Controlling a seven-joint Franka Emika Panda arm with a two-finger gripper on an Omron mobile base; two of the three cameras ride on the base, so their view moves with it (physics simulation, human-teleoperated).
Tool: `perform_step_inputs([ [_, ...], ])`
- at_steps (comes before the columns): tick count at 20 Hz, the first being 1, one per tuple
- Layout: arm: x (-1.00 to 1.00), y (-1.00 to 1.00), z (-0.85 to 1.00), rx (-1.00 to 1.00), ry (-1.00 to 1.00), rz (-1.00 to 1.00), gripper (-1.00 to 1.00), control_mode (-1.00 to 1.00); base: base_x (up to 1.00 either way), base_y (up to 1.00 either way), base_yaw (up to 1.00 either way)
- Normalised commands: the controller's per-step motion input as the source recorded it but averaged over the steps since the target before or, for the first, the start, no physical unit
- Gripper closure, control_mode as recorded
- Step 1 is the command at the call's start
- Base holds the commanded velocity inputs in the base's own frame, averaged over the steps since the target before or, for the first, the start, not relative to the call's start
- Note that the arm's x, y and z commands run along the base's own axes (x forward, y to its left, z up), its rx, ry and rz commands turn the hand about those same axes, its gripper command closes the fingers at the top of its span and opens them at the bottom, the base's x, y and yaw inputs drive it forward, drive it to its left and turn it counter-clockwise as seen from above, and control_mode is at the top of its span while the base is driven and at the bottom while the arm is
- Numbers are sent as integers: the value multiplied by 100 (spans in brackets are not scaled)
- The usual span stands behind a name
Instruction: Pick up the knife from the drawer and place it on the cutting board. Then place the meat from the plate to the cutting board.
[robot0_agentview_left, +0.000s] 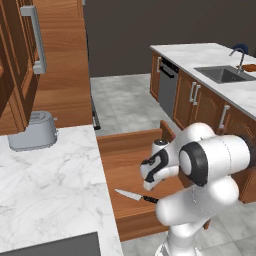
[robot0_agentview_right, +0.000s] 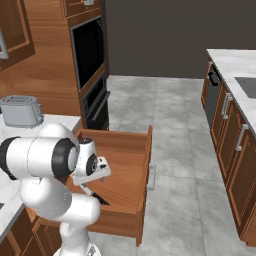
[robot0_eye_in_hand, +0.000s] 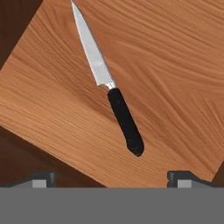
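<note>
Flat in the drawer (robot0_eye_in_hand: 175, 65), the knife (robot0_eye_in_hand: 109, 83) lies beyond the wide-apart jaws.

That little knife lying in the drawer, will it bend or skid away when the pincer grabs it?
The knife looks stiff: a thin metal blade that probably won't flex. It lies flat on the drawer's smooth wood, so a nudge may slide or spin it. The rounded black handle seems the safer place to grip.
</note>
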Motion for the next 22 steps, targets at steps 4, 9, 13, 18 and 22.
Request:
perform_step_inputs([
  [4,19,0,-34,0,-1,3,-100,-100,0,0,0],
  [9,11,0,-42,5,0,2,-100,-100,0,0,0],
  [13,11,0,-42,5,0,0,-100,-100,0,0,0],
  [18,23,0,-31,2,0,1,-100,-100,0,0,0],
  [22,31,0,-30,0,0,2,-100,-100,0,0,0],
])
